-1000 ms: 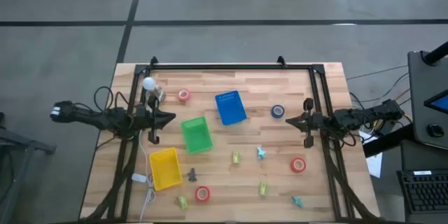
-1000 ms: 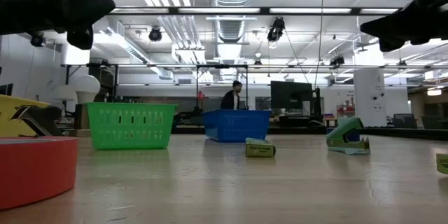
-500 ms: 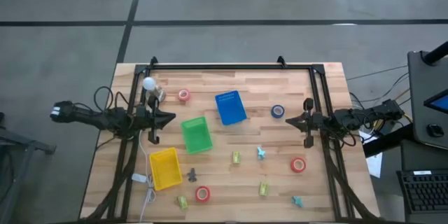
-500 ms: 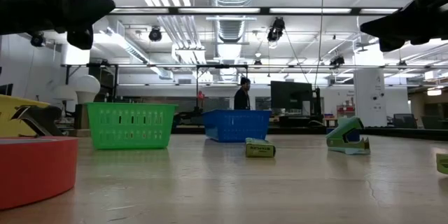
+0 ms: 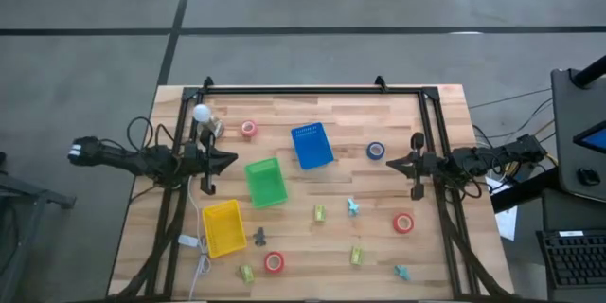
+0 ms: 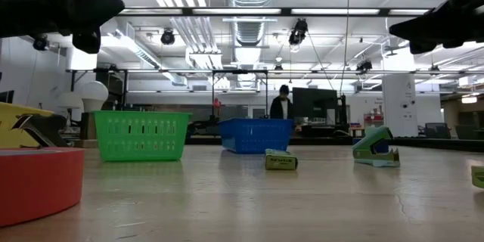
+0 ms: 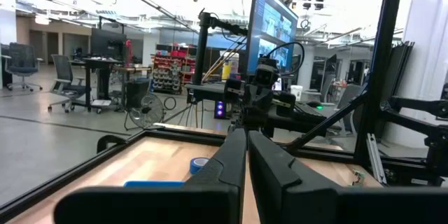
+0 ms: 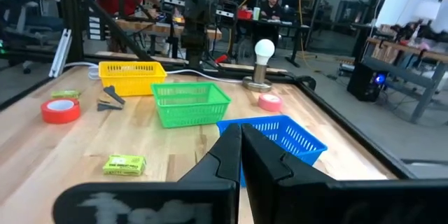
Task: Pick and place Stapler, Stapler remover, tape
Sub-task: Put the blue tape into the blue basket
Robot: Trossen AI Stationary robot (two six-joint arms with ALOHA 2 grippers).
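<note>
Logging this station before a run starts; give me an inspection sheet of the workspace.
Surface: pale wooden table top, black frame around it.
Job's things: red tape rolls; blue tape roll; small green boxes; teal staplers.
Clutter: blue plastic basket, green plastic basket, yellow plastic basket, white bulb lamp.
Hands: left hand and right hand shut, raised, holding nothing.
Cables: white cable at left edge.
Surroundings: person beyond table.
</note>
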